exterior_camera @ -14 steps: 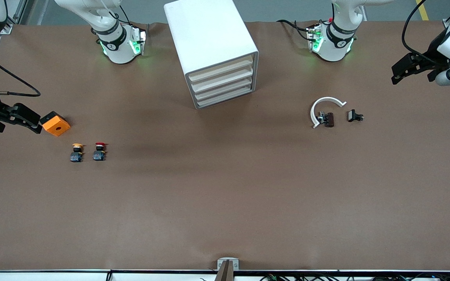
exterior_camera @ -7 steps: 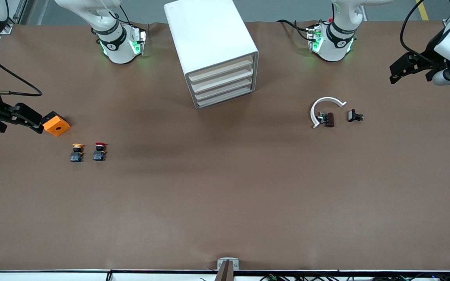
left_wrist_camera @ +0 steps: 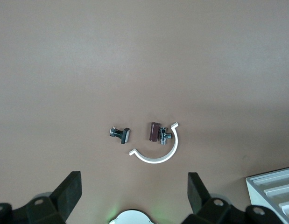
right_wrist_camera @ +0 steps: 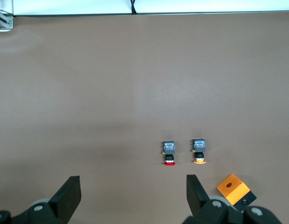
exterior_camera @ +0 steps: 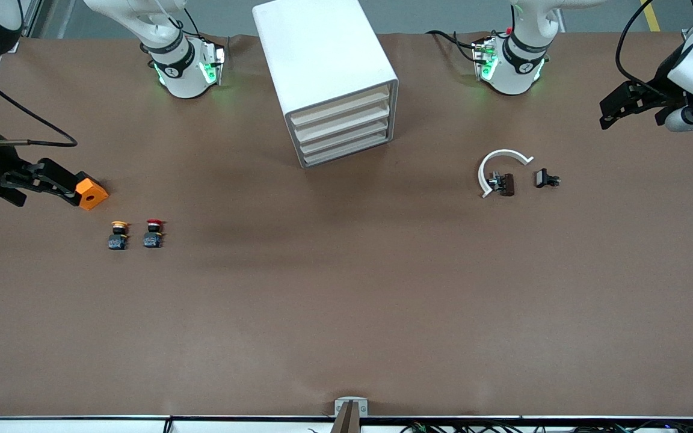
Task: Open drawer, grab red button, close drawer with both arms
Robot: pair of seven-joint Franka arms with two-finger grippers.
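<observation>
button (exterior_camera: 154, 233) lay nearer the front camera than orange cube (exterior_camera: 91, 192) | likely light, rigid; best gripped on its black base | right gripper (exterior_camera: 65, 186) over the cube, spread wide | left gripper (left_wrist_camera: 134, 193) spread wide, waited

My right gripper (exterior_camera: 70, 186) hangs wide open over the orange cube (exterior_camera: 92, 193). My left gripper (exterior_camera: 614, 111) hangs open, well apart from it.
</observation>
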